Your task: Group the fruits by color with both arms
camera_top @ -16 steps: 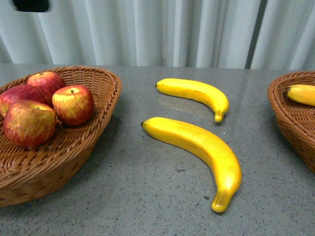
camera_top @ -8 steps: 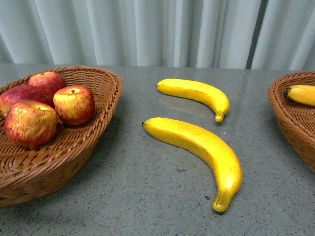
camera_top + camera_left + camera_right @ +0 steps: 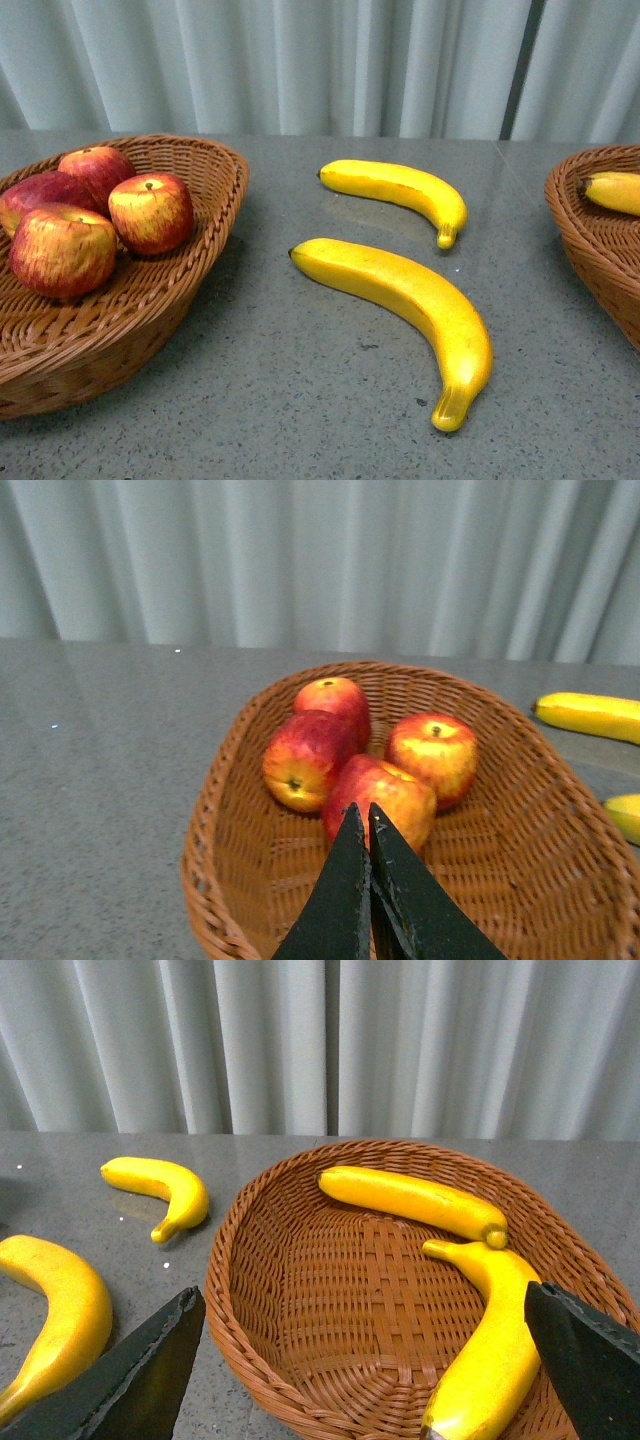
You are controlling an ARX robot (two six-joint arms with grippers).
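Several red apples lie in the left wicker basket; they show in the left wrist view too. Two bananas lie on the grey table: a large near one and a smaller far one. The right basket holds a banana; the right wrist view shows two bananas in it. My left gripper is shut and empty, over the apple basket. My right gripper is open and empty, over the banana basket. Neither arm shows in the front view.
A pale pleated curtain hangs behind the table. The grey tabletop lies between the two baskets. In the right wrist view the two loose bananas lie beside the right basket.
A dark object at the upper left of the front view has gone out of sight. The apples and the left basket have shifted very slightly. The bananas have not moved.
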